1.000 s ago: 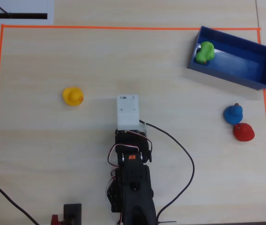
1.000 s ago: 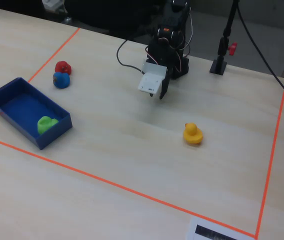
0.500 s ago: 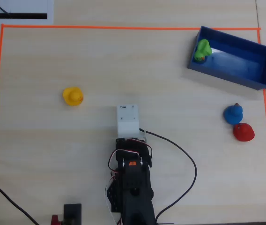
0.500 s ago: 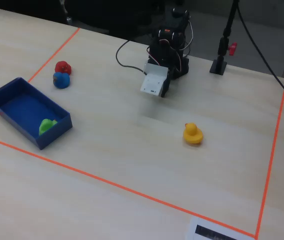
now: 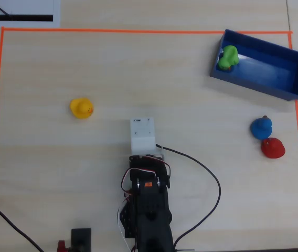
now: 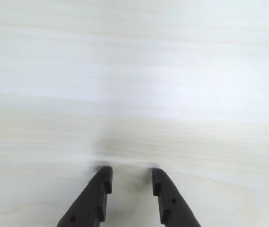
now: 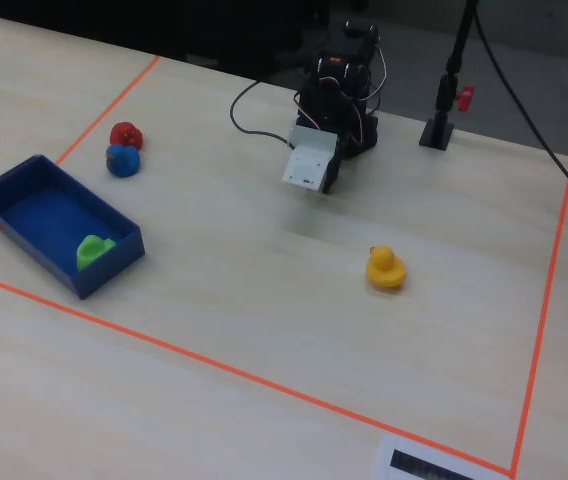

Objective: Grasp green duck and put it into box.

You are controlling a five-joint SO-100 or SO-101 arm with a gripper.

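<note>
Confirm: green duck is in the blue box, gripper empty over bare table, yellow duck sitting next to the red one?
Not quite. The blue duck sits next to the red duck; the overhead view shows the yellow duck alone. The green duck is in the box, and the gripper is empty.

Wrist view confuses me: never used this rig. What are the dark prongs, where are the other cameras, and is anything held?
The prongs are the gripper, seen by a camera riding on the arm. Its jaws stand apart over bare table, holding nothing. The overhead view looks straight down at the arm; the fixed view faces it across the table. The green duck already sits in the box. A yellow duck, blue duck and red duck lie loose.
</note>
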